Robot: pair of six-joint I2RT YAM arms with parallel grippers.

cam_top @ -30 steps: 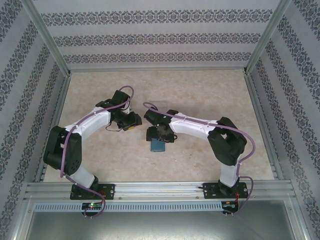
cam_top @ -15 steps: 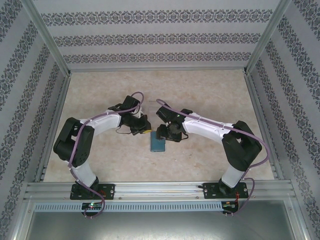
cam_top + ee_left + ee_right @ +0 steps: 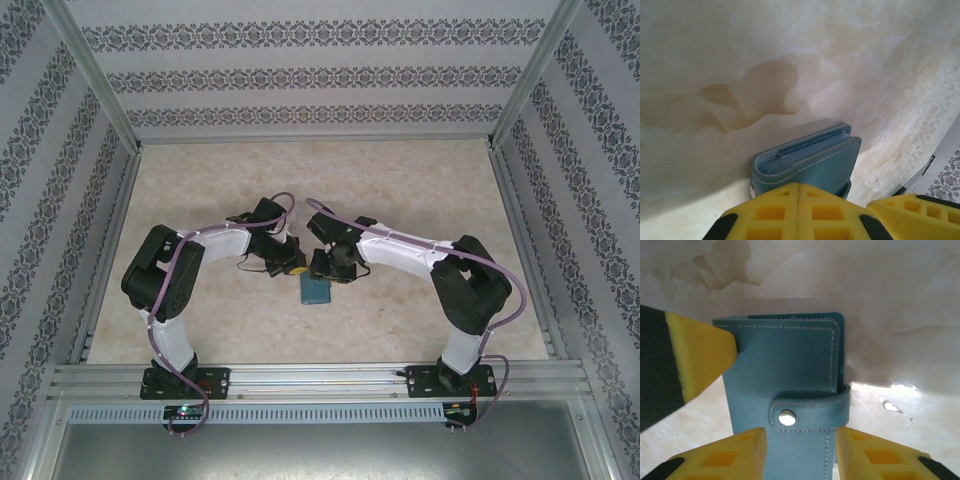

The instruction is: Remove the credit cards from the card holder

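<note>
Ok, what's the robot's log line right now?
card holder: snapped shut | left gripper: shut, at its edge | right gripper: open, straddling strap

Card holder (image 3: 317, 291): laid flat and closed on the table (image 3: 420, 190), near its middle, between the two arms. Left gripper (image 3: 798, 187): set against its left edge, touching. Right gripper (image 3: 801, 436): placed over its far end, fingers either side of the strap tab (image 3: 810, 412).

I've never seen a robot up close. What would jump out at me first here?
Probably the small teal card holder, lying closed on the pale marbled table with its strap snapped shut. Two white arms curl in from either side and meet over it: the left hand, yellow fingers together, at one corner, the right hand with fingers spread astride the strap.
</note>
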